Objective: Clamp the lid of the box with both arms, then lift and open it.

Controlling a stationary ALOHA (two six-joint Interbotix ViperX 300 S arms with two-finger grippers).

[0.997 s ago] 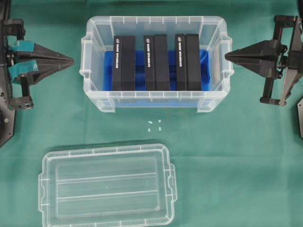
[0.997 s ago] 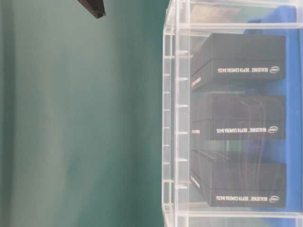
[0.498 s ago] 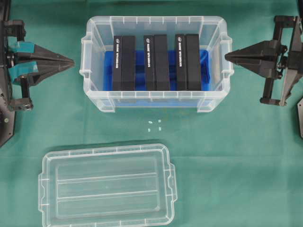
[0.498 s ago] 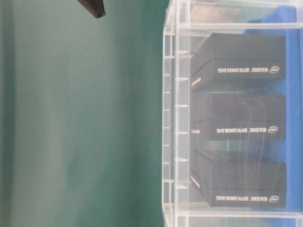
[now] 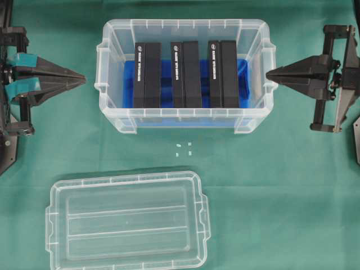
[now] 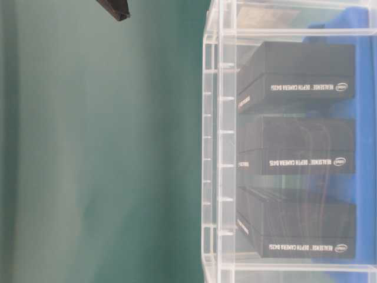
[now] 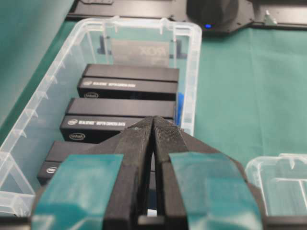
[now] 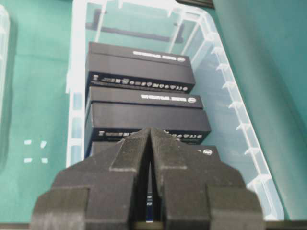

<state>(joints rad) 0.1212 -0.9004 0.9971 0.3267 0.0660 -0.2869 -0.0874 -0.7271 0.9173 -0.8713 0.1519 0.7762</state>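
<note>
Pointing inward from the left edge of the overhead view, the left hand (image 5: 83, 79) is clenched, its two teal-taped fingers (image 7: 139, 139) pressed together to a point and grasping nothing; its tip sits near the box's left end, apart from it. Across from it, the right hand (image 5: 268, 72) is likewise closed tight and empty, its point just beside the right end of the box (image 5: 184, 115), with no clear contact visible. Between the two hands stands the clear plastic box, open at the top, holding three black blocks (image 5: 186, 73) set upright side by side on a blue insert (image 5: 167, 72). White lettering runs along the blocks, readable in the table-level view (image 6: 297, 85). Each wrist view looks over its closed fingers down the length of the box. Just in front of the box, four small white marks (image 5: 183, 148) lie on the green surface (image 5: 292, 197). Farther forward and toward the left, well apart from the box and from both hands, the lid (image 5: 126, 220) lies flat on the surface, its two long ridges running lengthwise. Nothing lies between either hand and the box.
</note>
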